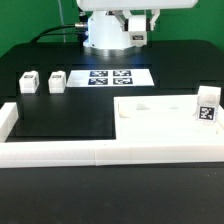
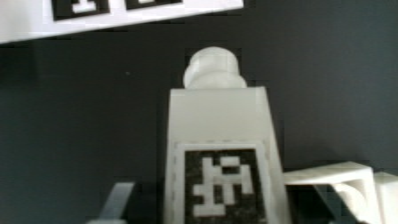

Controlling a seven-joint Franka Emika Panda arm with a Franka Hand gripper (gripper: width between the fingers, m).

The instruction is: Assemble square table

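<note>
In the wrist view a white leg block (image 2: 221, 130) with a black-white tag fills the middle, and its rounded screw tip (image 2: 214, 68) points away over the black table. My gripper (image 2: 222, 208) is shut on this leg block, one grey finger (image 2: 121, 200) showing beside it. In the exterior view the gripper (image 1: 136, 26) hangs high at the back by the robot base. The square table top (image 1: 160, 112) lies at the exterior view's right. One tagged leg block (image 1: 207, 106) stands at its right end. Two more leg blocks (image 1: 28, 82) (image 1: 56, 80) stand at the left.
The marker board (image 1: 110, 77) lies flat in the middle back, and the marker board (image 2: 107, 14) also shows beyond the held leg. A long white border wall (image 1: 100, 152) runs along the front and up the left side. The robot base (image 1: 108, 30) stands at the back.
</note>
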